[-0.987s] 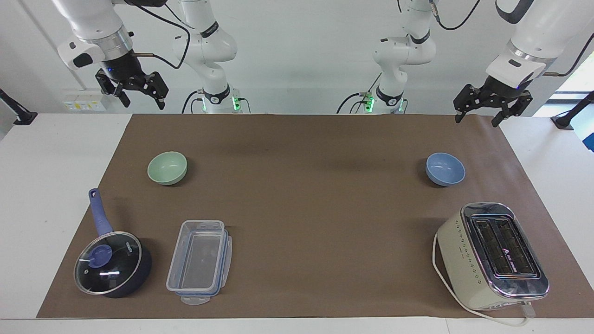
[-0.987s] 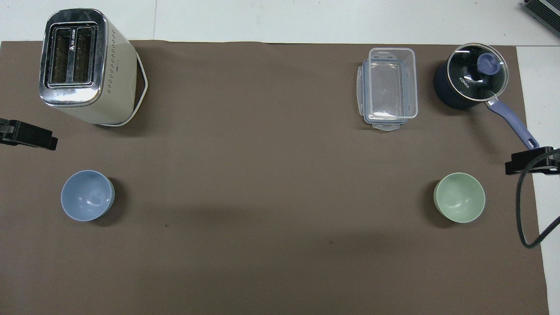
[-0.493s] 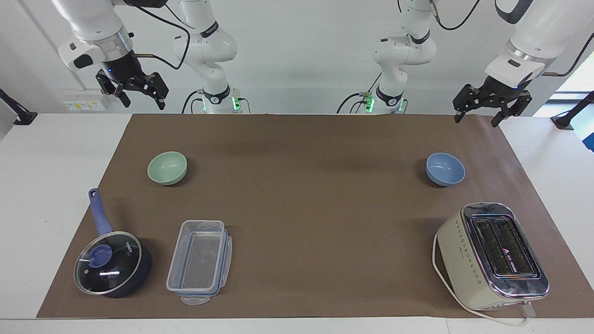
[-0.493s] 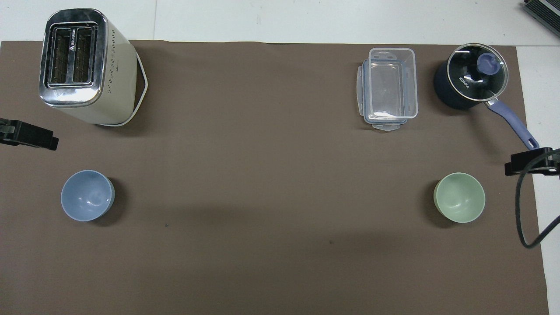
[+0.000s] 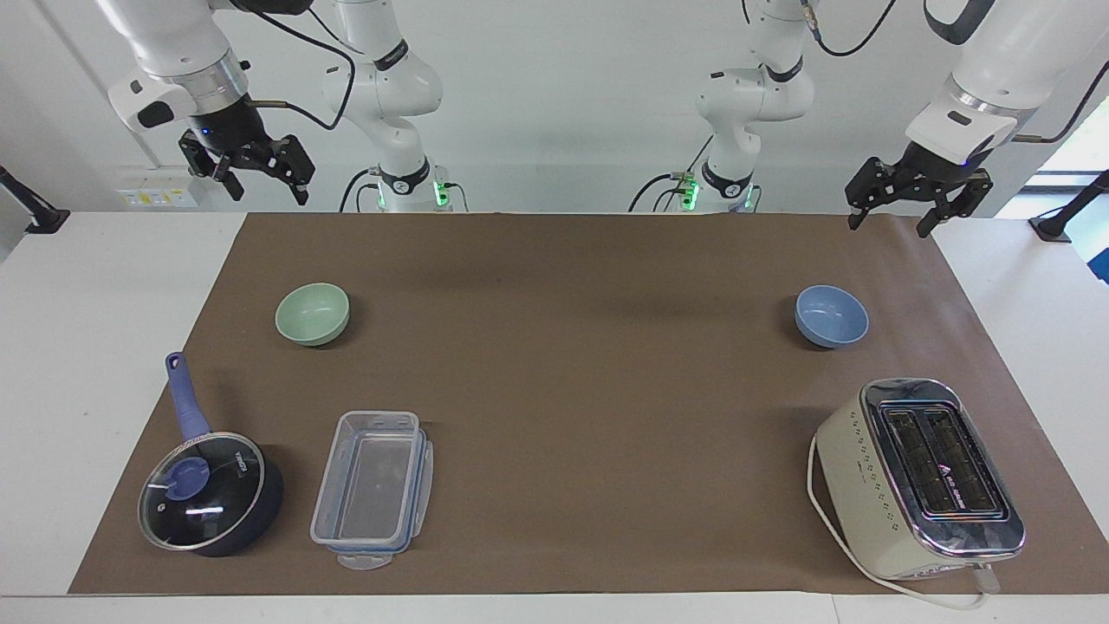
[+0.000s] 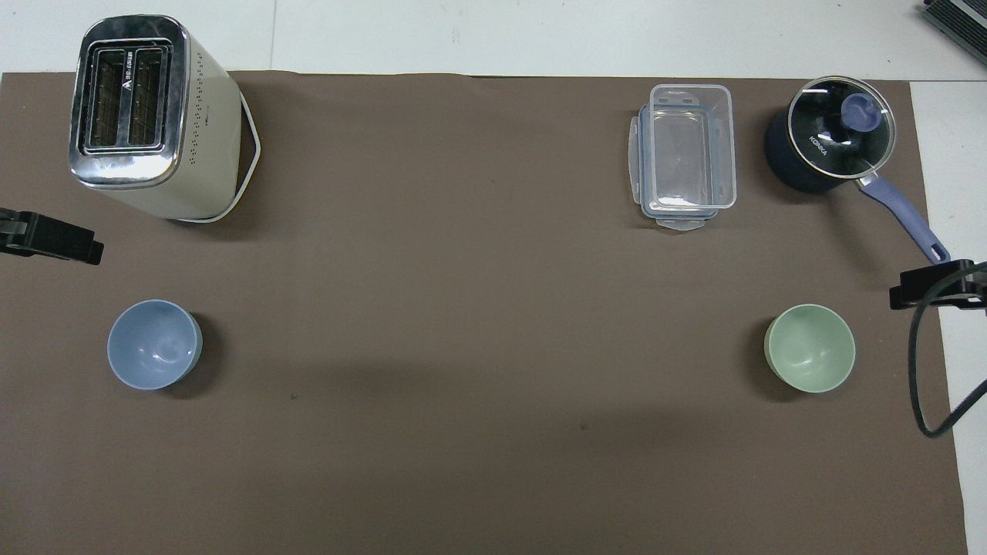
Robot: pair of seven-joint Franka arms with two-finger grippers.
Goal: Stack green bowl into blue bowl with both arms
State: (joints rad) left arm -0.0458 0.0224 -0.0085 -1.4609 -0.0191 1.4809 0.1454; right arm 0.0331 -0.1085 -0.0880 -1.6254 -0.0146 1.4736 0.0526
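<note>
honestly, i worry about a bad grasp: the green bowl (image 5: pixel 312 313) is smooth and could slip or tip from thin fingers. it sits toward the right arm's end, well apart from the blue bowl (image 5: pixel 832 315). both are empty, as is the clear box (image 5: pixel 372 485); the saucepan (image 5: pixel 210 494) is lidded. the right gripper (image 5: pixel 257 166) and the left gripper (image 5: pixel 917 198) hang open, holding nothing.

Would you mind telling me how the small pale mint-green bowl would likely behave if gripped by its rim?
The small pale mint-green bowl looks rigid, so it should hold its shape. Its smooth matte wall may slip in a pinch. Its rounded underside suggests it could rock or tip if pushed.
</note>
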